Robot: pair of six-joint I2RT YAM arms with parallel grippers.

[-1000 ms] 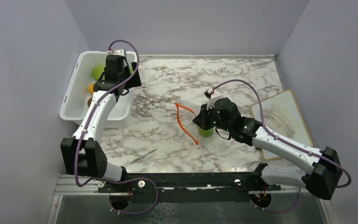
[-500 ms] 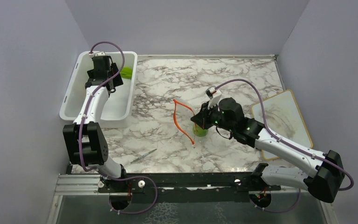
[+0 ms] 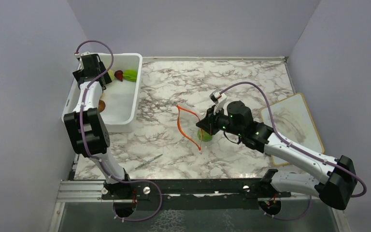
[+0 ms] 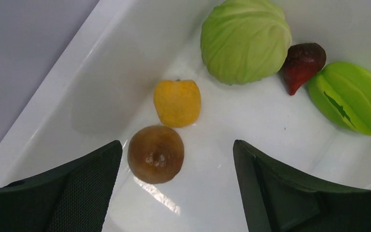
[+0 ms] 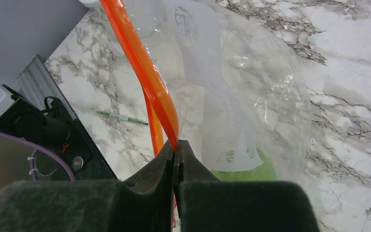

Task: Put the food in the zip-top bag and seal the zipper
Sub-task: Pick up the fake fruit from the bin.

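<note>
Zip-top bag [image 3: 196,129] stands near the middle of the top view on the marble table [image 3: 241,82], its clear plastic crinkled and its mouth gaping toward the left of the frame. The zipper [image 5: 145,72], an orange-red strip, curves around that mouth as an open loop. The right gripper [image 5: 175,152] is pinched closed on one side of the strip, holding that edge up. One green round fruit [image 5: 266,170] lies inside the bag at its bottom, behind a white label patch [image 5: 227,135].

The other food sits in the white tub [image 3: 125,104] at the upper left of the top view. In the left wrist view a pale green cabbage [image 4: 245,41] lies at the top, with a dark red piece [image 4: 303,59] touching its right side and a ribbed green fruit [image 4: 349,96] just beside that. An orange piece [image 4: 177,102] and a brown piece [image 4: 155,153] lie near each other lower down. The left gripper [image 4: 176,147] hangs over the tub with its jaws wide apart and nothing between them, the brown piece just below.

A thin green stick, perhaps a pen [image 3: 149,161], lies on the table toward the lower left, and a pale board [image 3: 294,125] rests at the right edge.
</note>
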